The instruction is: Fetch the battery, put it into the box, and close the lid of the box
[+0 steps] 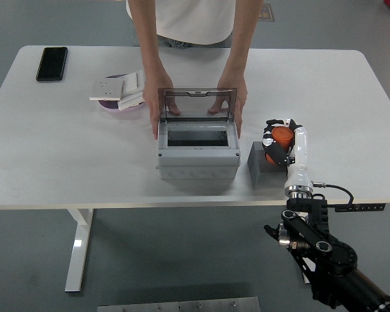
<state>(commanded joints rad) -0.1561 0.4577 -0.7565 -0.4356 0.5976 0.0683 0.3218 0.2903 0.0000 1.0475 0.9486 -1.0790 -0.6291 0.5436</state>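
Down at the near right corner, the robot's black right arm [325,253] comes up past the tabletop [52,169] edge. Its white forearm reaches over the edge to the right hand [279,143]. The hand has the battery, an orange round part, in it, and it sits on top of a dark gray block. The black fingers [273,123] curl around the battery, but I cannot tell if they really grip it. The block lies on the tabletop just to the right of the box [198,156], close to it but not touching.

The box is gray and sits near the middle of the tabletop. Its see-through lid [197,104] stands straight up at the back, so the box is open and its dark inside shows.

Behind the box stands a person in a white top. The person's hands [162,110] hold the box, one at each side.

Farther left lies a small pile of white things on a purple dish [119,94]. A black phone [52,63] lies flat at the far left corner.
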